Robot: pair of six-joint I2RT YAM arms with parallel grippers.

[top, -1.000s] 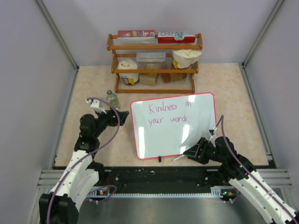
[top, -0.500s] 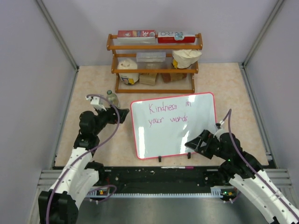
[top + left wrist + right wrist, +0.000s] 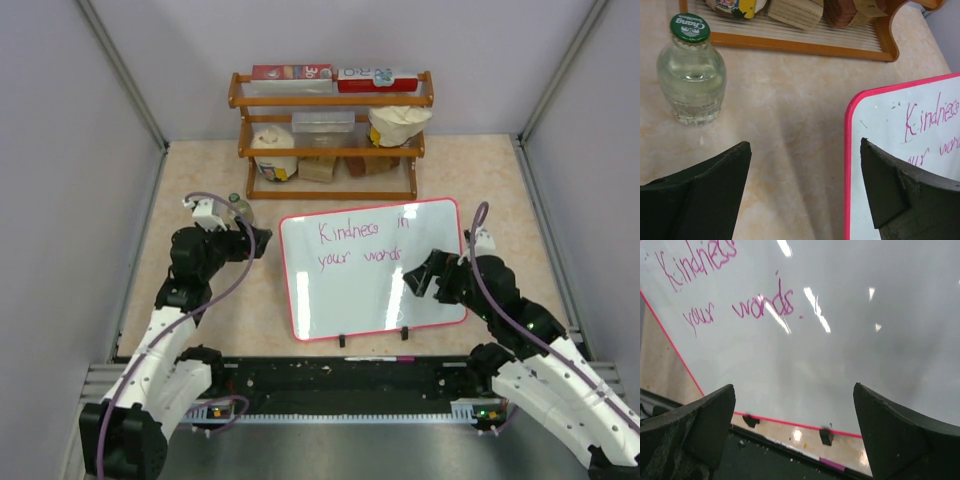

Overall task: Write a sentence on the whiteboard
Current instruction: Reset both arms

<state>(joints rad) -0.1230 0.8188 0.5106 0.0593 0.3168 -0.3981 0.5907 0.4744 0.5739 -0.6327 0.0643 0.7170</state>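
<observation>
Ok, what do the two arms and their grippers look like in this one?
The left arm and right arm have white lower links and black upper joints, each with a thin purple cable. The left gripper and right gripper have broad matte black wedge-shaped fingers. No markings are legible.

Pink-framed whiteboard [image 3: 350, 295] flat on table; pink sentence [image 3: 362, 243] on upper half

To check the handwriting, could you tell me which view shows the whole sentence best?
The top external view: the sentence shows whole, both lines, on the whiteboard. The left wrist view catches only "Kindness" and scraps of the second line; the right wrist view shows "your words" large but crops "Kindness" and misses "in".
</observation>
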